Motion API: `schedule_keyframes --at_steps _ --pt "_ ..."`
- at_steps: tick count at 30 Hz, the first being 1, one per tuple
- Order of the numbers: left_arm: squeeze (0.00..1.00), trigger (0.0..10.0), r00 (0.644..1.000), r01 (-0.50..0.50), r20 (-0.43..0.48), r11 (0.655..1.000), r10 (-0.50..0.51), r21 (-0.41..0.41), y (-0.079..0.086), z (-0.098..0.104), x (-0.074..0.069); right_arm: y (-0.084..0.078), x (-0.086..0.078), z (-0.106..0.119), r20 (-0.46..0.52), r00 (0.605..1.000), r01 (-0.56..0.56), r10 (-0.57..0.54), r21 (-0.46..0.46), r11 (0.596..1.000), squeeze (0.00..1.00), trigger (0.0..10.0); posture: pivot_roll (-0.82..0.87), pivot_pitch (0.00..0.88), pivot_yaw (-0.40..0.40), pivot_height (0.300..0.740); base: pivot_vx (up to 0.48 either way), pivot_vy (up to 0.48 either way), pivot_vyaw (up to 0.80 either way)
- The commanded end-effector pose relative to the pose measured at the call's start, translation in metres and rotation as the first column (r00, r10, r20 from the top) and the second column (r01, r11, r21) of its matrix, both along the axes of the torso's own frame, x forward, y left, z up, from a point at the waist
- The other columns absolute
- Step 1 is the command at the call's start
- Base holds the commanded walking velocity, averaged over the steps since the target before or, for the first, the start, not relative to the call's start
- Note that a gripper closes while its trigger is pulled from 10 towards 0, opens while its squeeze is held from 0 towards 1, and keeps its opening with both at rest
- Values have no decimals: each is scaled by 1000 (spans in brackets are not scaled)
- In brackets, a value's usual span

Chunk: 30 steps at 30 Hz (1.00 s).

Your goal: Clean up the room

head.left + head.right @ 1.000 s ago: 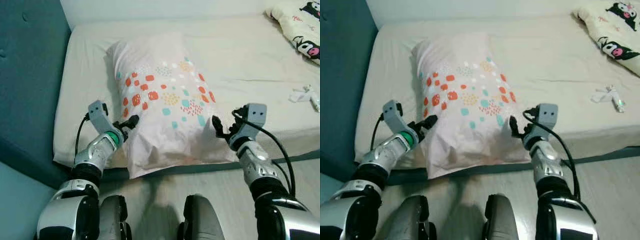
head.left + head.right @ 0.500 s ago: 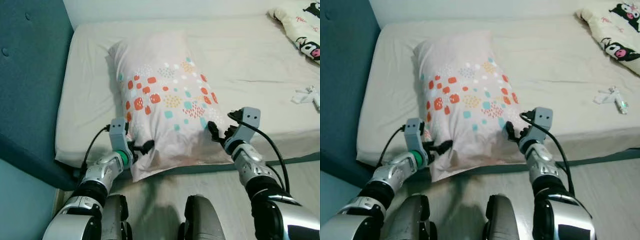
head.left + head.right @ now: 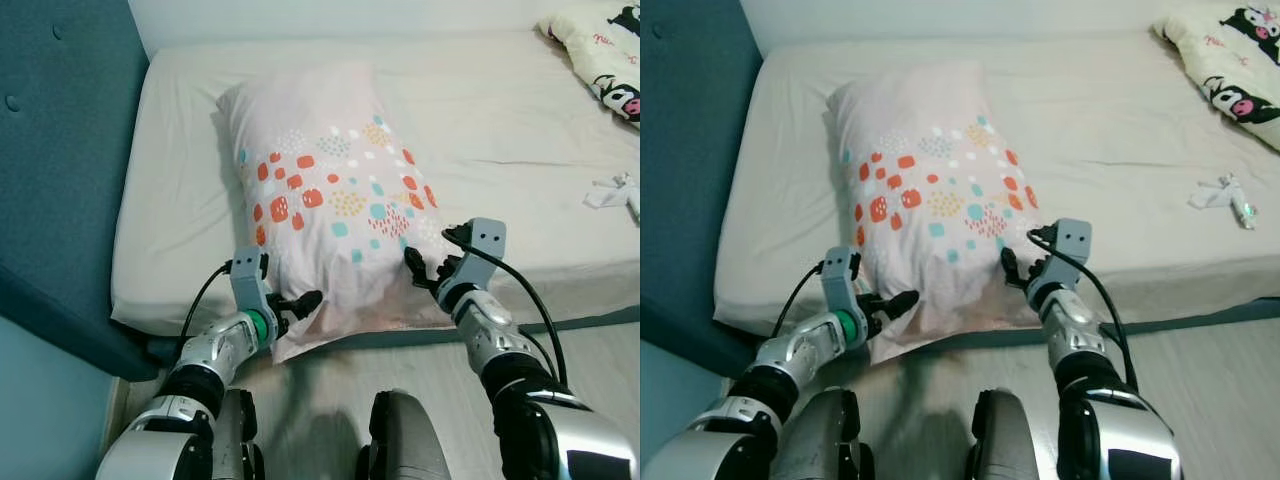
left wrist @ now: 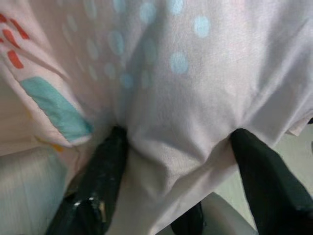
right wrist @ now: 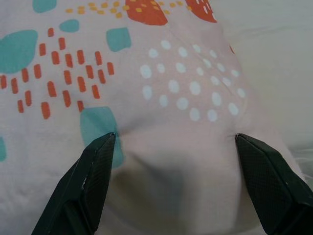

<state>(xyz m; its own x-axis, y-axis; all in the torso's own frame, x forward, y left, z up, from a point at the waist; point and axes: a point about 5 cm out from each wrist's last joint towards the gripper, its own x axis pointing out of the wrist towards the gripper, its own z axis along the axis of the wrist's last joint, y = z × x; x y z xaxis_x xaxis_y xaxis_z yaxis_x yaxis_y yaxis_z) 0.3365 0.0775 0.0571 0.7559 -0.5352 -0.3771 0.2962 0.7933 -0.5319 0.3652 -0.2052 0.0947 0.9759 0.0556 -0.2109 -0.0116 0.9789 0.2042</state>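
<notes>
A pale pink pillow (image 3: pixel 330 190) printed with orange and teal dots lies lengthwise on the bed (image 3: pixel 500 110), its near end hanging over the mattress edge. My left gripper (image 3: pixel 296 301) is at the pillow's near left corner, open, and the fabric bulges between its fingers (image 4: pixel 105 161). At the near right edge my right gripper (image 3: pixel 424 272) is also open. Its fingertips (image 5: pixel 98 161) press into the pillow's side, set wide apart.
A teal padded headboard (image 3: pixel 60 150) rises along the bed's left side. A cartoon-print blanket (image 3: pixel 605 60) lies at the far right corner, and a small white item (image 3: pixel 615 190) rests on the sheet to the right. Pale wood floor (image 3: pixel 330 370) runs below the bed edge.
My left gripper has dropped from the pillow's left side to its near left corner. My right gripper has moved in against the pillow's near right edge.
</notes>
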Motion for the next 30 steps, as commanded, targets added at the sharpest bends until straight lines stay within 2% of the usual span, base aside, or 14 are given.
schedule_keyframes --at_steps 1,7,16,23,27,28,29,30 --pt "0 0 1000 3 -5 1000 -3 -19 -5 0 -1 1 -2 -6 -27 1000 -10 10 -1 1000 0 10000 32 128 55 609 0 0 0" --pt "0 0 999 -13 33 999 14 -39 -8 9 5 0 -3 -6 -25 1000 -4 4 -2 1000 0 10000 26 129 60 609 0 0 0" --pt "0 0 994 27 101 998 -33 61 0 7 2 -1 -3 -6 -21 1000 1 -1 1 1000 0 10000 29 131 62 609 0 0 0" --pt "0 0 993 24 110 997 -33 77 5 6 -1 -1 -3 -6 -20 1000 -1 1 0 1000 0 10000 31 130 62 609 0 0 0" --pt "0 0 988 1 156 992 -21 124 12 11 0 -4 -3 -5 -11 1000 5 -6 -60 998 0 10000 35 126 63 609 0 0 0" --pt "0 0 984 -26 176 991 3 130 16 17 4 -6 -3 -2 4 1000 24 -23 -87 996 0 10000 34 125 64 609 0 0 0" --pt "0 0 974 -76 224 989 46 128 21 29 11 -14 -3 0 9 995 97 -97 -136 986 0 10000 34 123 64 609 0 0 0" --pt "0 0 974 -76 224 989 46 128 21 29 11 -14 -3 0 9 995 97 -97 -136 986 0 10000 34 123 64 609 0 0 0"
